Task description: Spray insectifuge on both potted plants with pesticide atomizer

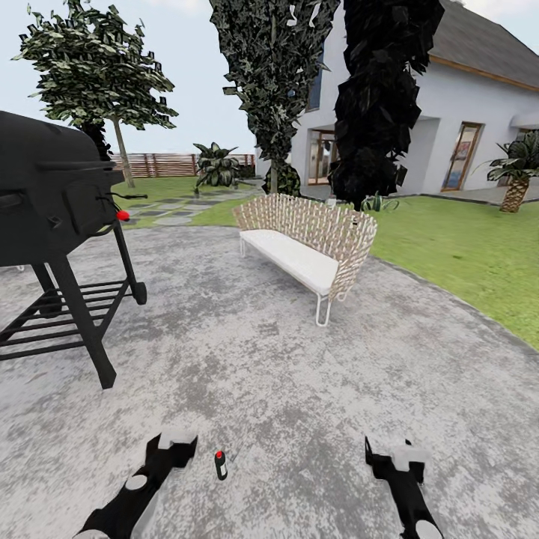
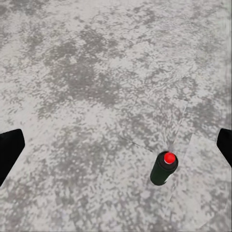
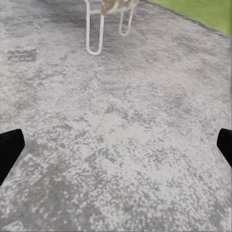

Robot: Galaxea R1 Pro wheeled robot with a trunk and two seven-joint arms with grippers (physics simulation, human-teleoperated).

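One small dark pesticide atomizer with a red top stands upright on the grey stone patio, at about 6 o'clock in the head view. Two hands show. The left hand is spread wide and holds nothing; the bottle is just beside it. The right hand is spread wide too, holding nothing. One white bench sits at 12 o'clock, one black grill at 9 o'clock, green lawn at 3 o'clock.

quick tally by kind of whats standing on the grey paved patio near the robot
small dark spray bottle with red cap: 1
black barrel grill on a stand: 1
wicker-backed bench with white seat: 1
total: 3
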